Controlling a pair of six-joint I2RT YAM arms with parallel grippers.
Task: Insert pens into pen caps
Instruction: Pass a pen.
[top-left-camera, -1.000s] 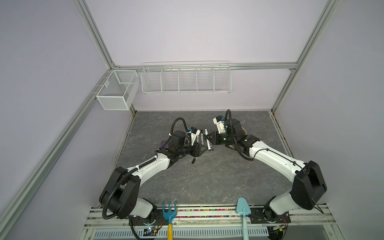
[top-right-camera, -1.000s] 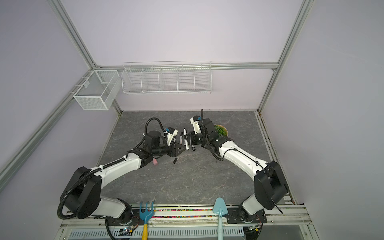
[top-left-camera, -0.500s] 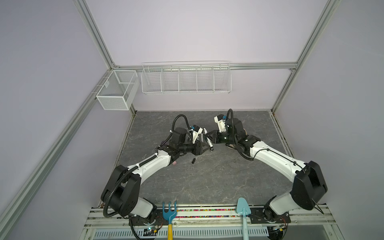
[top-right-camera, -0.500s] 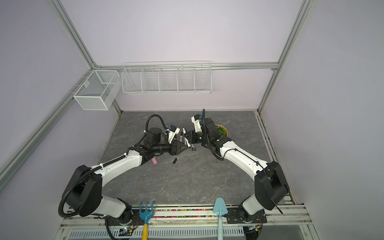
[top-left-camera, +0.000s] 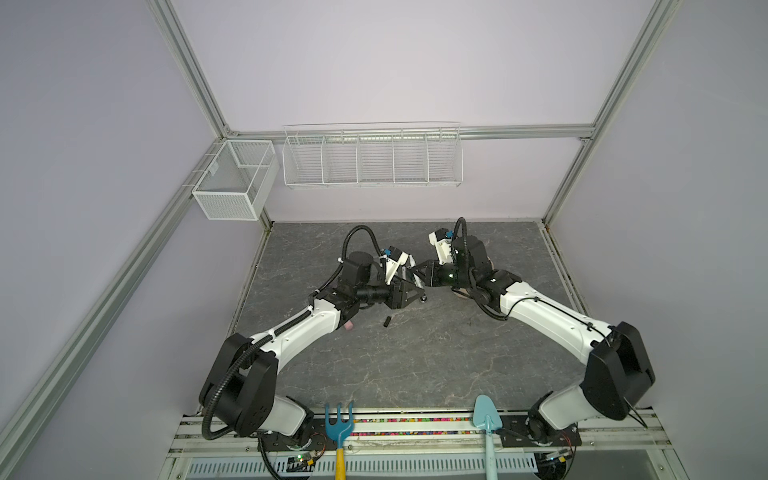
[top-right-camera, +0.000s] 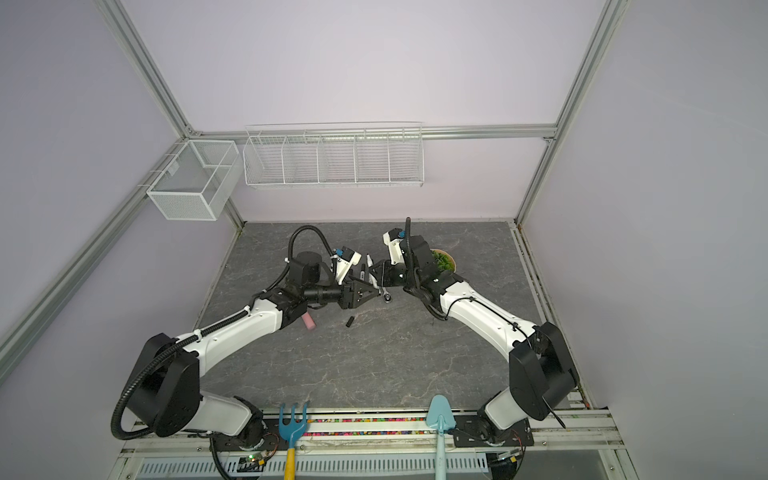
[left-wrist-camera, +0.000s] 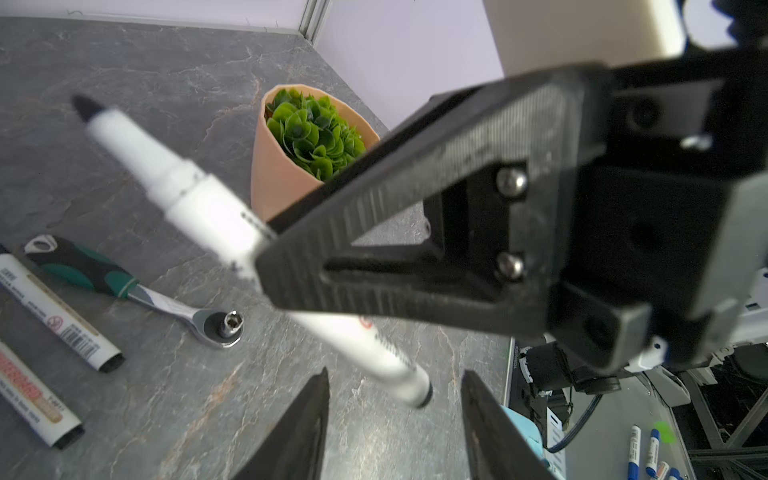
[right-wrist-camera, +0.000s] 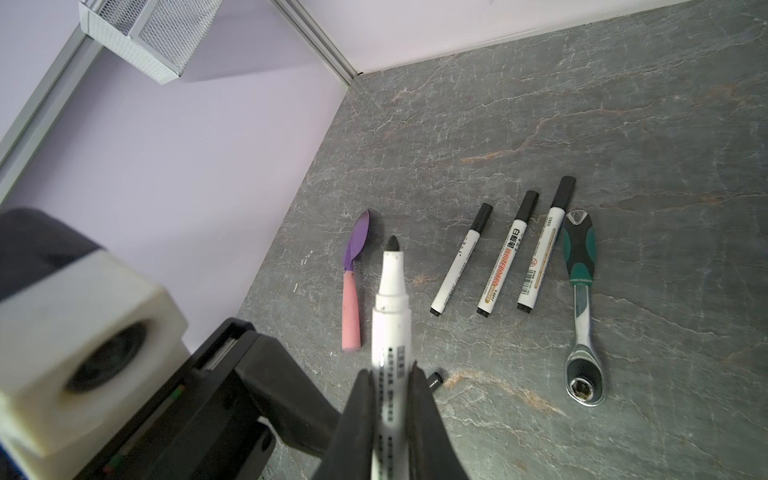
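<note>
Presently the right tool (right-wrist-camera: 390, 374) is clamped on the barrel of an uncapped pen (right-wrist-camera: 390, 291), which it holds clear above the bench (right-wrist-camera: 623, 124) with the black tip exposed and pointing away from the tool. The left tool (left-wrist-camera: 395, 371) faces it closely, jaws apart, with nothing gripped. In the left wrist view the pen's rear end shows between the jaw tips; contact cannot be determined. One loose pen cap (top-left-camera: 387, 321) lies on the bench near the left tool. Three other pens (right-wrist-camera: 508, 253) lie side by side, roughly parallel, just beside a green-handled ratchet wrench (right-wrist-camera: 579, 299).
</note>
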